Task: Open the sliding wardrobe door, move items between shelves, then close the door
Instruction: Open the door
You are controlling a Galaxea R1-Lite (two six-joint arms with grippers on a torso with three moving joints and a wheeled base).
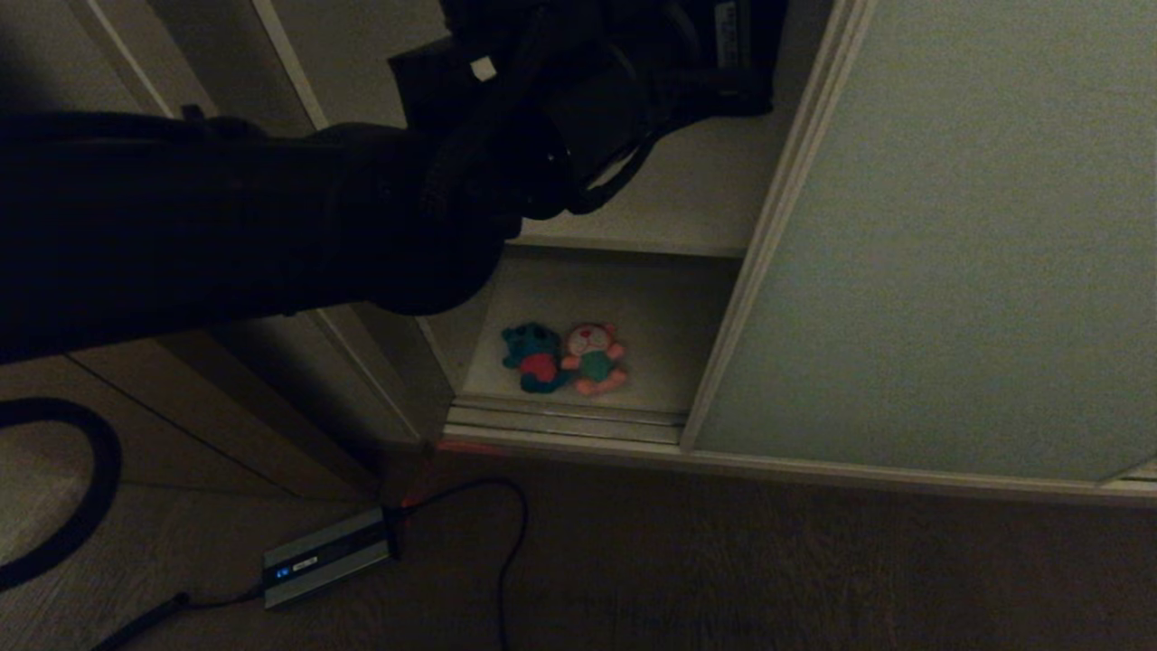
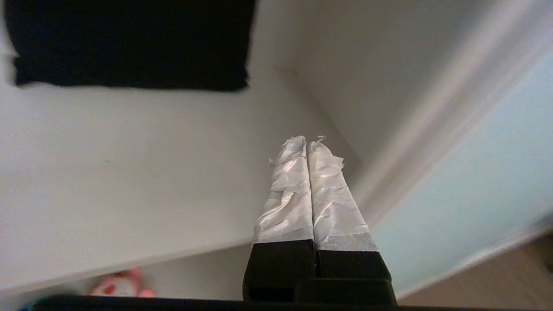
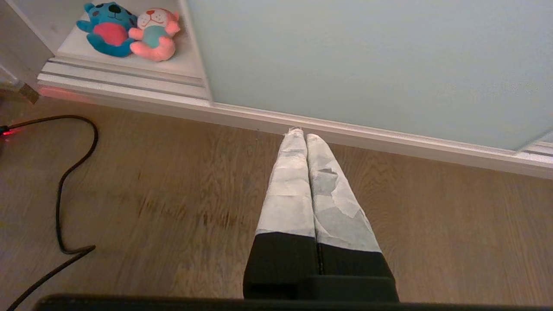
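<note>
My left tool [image 2: 307,144], pressed together and empty, is above the upper shelf [image 2: 108,181]; both toys [image 1: 565,358] lie on the bottom shelf [image 1: 651,307]. If I go down with the tool closed, it can push them instead of gripping.

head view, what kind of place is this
Probably a bedroom or home closet area: a built-in wardrobe with its sliding wardrobe door open, off-white shelves, two plush toys on the bottom one, wood floor.

Head camera looks down; both wrists share the toys [image 3: 129,32] (close).

Dim head view, brighter wrist views
</note>
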